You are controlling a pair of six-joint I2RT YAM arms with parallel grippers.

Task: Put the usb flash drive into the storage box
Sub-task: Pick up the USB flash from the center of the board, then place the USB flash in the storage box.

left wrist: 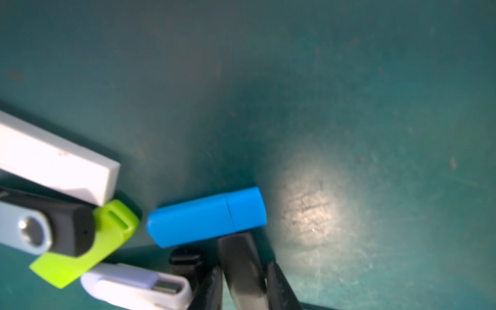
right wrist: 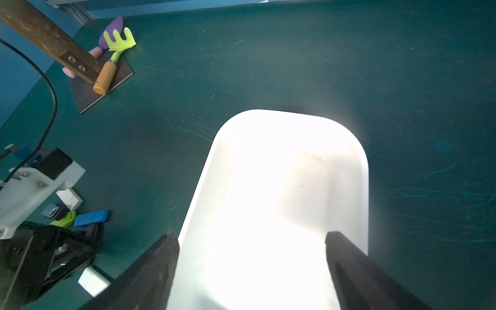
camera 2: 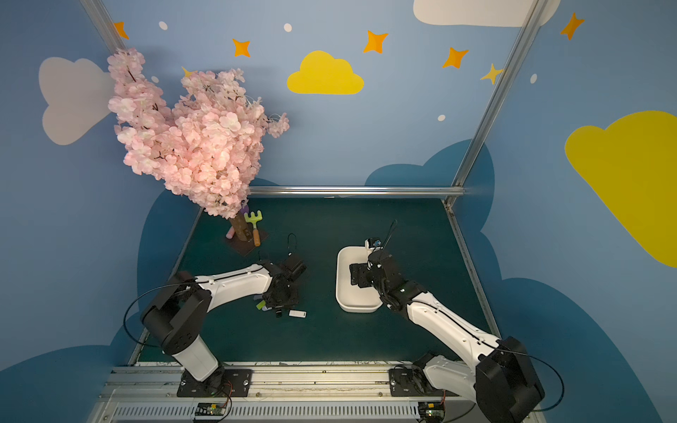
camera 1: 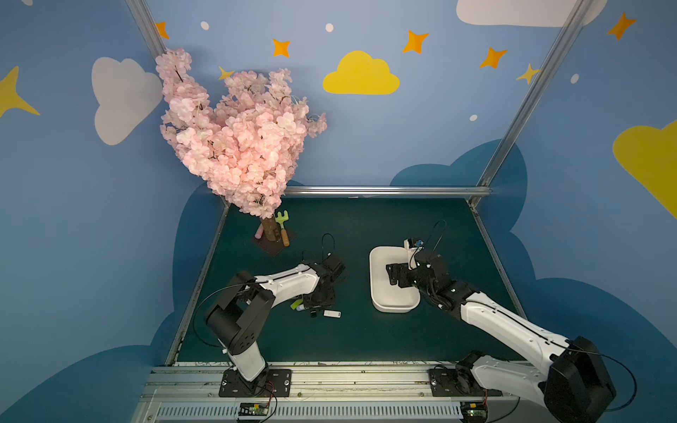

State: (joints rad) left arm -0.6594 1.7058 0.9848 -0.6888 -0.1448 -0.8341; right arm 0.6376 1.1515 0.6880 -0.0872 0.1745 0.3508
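No drive is showing in the storage box (camera 1: 379,293) yet. Your left hand (left wrist: 255,252) has its fingers around a black usb flash drive (left wrist: 206,217), though I cannot tell whether it is pinching it. Your right hand (right wrist: 252,234) is hovering spread over the box.

L gripper (left wrist: 252,252) low; R gripper (right wrist: 252,237) jaws wide.

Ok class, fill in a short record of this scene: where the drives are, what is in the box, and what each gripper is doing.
drives: blue drive, lime green drive and white drive clustered on the mat
storage box: on the mat, no drive visible inside
left gripper: around a black drive, jaws narrow, grip unclear
right gripper: open, over the storage box
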